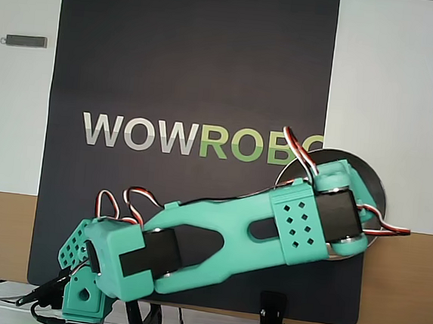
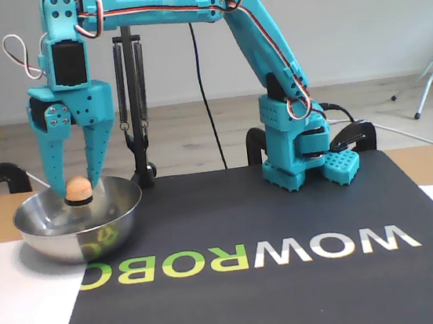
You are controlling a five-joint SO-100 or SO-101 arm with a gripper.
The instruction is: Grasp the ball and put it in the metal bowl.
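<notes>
In the fixed view the metal bowl [image 2: 75, 236] stands at the left, on the edge of the black mat. The peach-orange ball [image 2: 77, 187] is held between my fingertips over its inside, with a dark patch just under it. My gripper [image 2: 74, 182] hangs straight down over the bowl. It is closed on the ball, its fingertips [image 2: 52, 180] lowered to either side of the ball, and the ball is level with or just below them. In the overhead view the arm's wrist covers most of the bowl [image 1: 377, 187]; ball and fingers are hidden there.
A black mat [image 2: 257, 299] printed WOWROBO covers the table's middle. The arm's base [image 2: 298, 152] stands at its far edge in the fixed view, beside a black stand with springs [image 2: 133, 101]. A small grey bar [image 1: 24, 40] lies on the white surface, top left in the overhead view.
</notes>
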